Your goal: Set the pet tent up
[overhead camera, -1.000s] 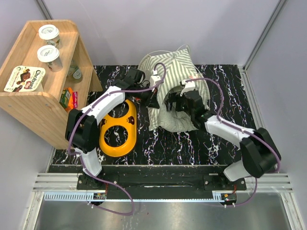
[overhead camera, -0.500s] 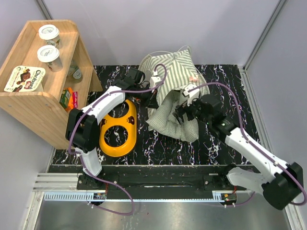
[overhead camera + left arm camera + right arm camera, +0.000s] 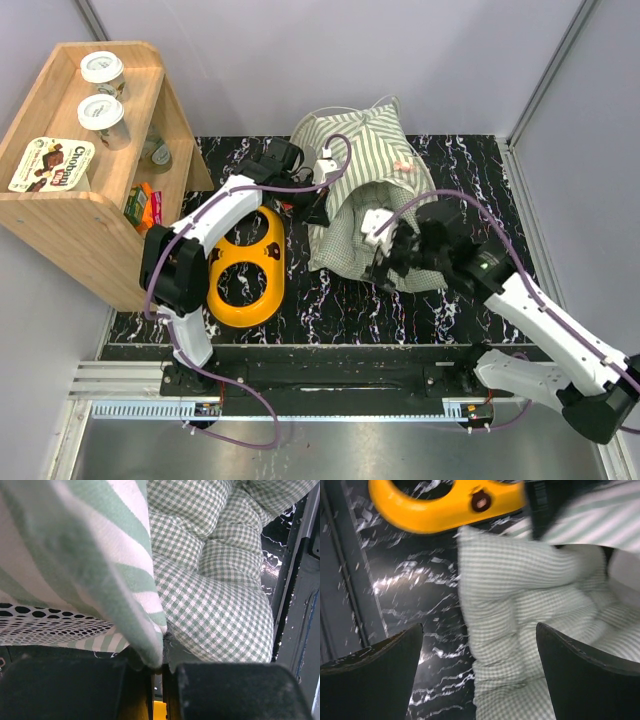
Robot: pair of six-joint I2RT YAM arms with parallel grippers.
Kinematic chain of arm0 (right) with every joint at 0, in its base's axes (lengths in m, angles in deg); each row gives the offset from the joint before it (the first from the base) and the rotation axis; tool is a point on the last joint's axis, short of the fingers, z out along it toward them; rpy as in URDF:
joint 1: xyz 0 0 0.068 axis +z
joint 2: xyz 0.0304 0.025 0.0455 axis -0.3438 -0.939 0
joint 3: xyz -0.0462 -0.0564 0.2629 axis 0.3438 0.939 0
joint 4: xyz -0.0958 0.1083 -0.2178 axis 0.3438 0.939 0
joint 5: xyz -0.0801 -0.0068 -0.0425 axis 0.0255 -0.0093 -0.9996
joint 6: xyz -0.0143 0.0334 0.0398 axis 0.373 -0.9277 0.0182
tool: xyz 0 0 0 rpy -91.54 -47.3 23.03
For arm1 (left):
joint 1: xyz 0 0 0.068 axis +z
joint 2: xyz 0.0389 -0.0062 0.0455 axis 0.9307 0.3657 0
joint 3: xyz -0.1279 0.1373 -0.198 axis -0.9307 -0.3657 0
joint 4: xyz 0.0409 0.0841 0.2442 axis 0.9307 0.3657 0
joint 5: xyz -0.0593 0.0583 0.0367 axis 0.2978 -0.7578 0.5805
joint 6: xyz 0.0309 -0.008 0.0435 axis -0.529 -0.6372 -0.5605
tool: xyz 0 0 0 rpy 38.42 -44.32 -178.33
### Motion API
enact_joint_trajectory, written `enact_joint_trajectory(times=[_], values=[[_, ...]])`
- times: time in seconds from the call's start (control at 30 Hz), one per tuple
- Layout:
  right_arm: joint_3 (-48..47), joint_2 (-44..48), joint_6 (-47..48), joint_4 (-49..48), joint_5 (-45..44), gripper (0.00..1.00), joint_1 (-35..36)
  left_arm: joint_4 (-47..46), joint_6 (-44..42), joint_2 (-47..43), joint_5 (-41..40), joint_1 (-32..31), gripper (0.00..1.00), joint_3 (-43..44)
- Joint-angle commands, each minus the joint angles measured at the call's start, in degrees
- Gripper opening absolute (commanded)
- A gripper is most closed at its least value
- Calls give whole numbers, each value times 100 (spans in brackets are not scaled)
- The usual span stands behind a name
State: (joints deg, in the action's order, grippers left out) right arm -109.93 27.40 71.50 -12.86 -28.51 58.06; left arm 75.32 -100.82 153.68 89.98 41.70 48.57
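the pet tent stands opened up at the back-middle of the worktop — its striped roof arched over the checked cushion. the left fingers are pinched tight on its striped hem. the right fingers gape wide, holding nothing, over the checked cushion. i'd say it's well under way — the tent raised, the cushion inside still being arranged.

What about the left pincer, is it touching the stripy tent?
Touching. The left wrist view shows the left pincer shut on the hem of the striped tent, with the cloth pinched between its closed jaws.
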Motion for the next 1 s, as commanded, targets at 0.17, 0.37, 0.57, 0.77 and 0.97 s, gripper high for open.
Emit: enact_joint_trajectory(times=[0.17, 0.37, 0.57, 0.77, 0.97], values=[[949, -678, 1706, -159, -1918, 99, 907, 650, -720, 267, 125, -4, 0, 550], [1223, -1932, 2208, -972, -3307, 99, 907, 827, -975, 259, 204, 4, 0, 559], [1382, -2303, 2516, -1877, -3773, 68, 907, 1011, -1125, 329, 266, 13, 0, 725], [1128, -2216, 3104, -2589, -4091, 0, 907, 1450, -1476, 531, 406, 4, 0, 1042], [1013, -2364, 4456, -4205, -4170, 0, 907, 1994, -2020, 654, 740, 4, 0, 1296]])
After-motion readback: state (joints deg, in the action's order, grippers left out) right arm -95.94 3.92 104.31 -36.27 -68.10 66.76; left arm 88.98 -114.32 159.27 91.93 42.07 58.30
